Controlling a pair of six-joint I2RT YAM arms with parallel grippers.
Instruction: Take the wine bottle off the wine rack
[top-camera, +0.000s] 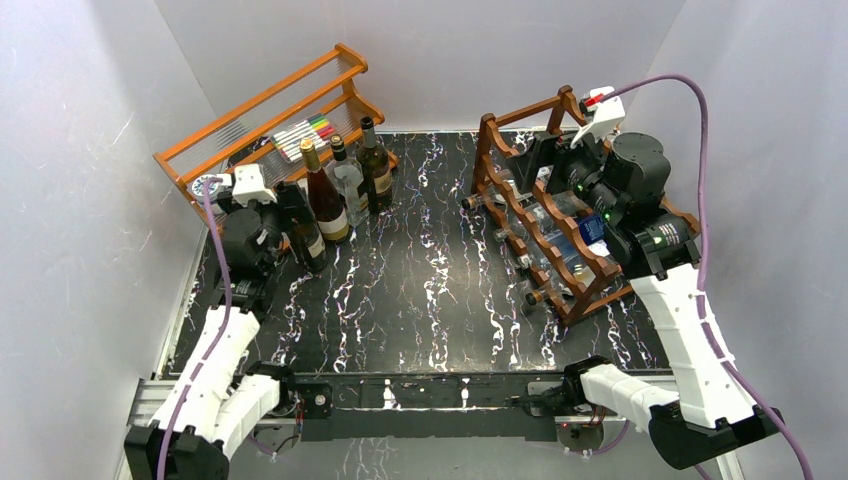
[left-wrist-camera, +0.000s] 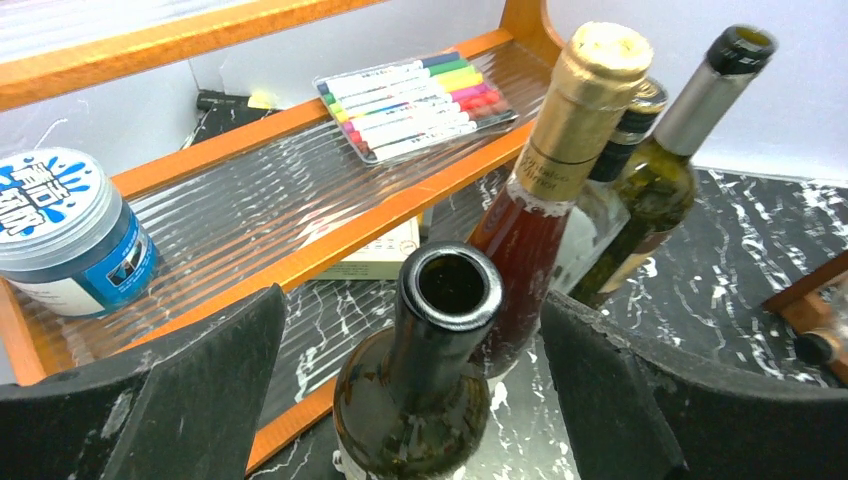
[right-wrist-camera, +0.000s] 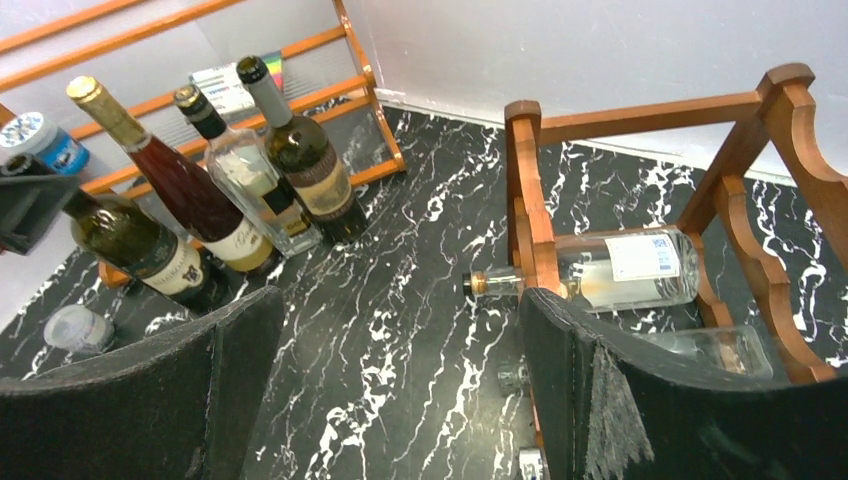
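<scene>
Your right claw (right-wrist-camera: 400, 390) hangs spread wide above the wine rack (right-wrist-camera: 528, 215), right of frame, where a clear wine bottle (right-wrist-camera: 620, 268) lies in it — your left claw (left-wrist-camera: 410, 390) gapes astride a standing dark bottle (left-wrist-camera: 445, 290)

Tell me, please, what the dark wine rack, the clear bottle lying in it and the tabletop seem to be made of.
The wine rack looks like wood, with shaped rails, stained reddish-brown with a slight sheen. The clear bottle is probably glass: transparent, glossy, with a paper label. The tabletop shows a black, white-veined marble pattern; whether stone or a printed sheet, I cannot tell.
</scene>
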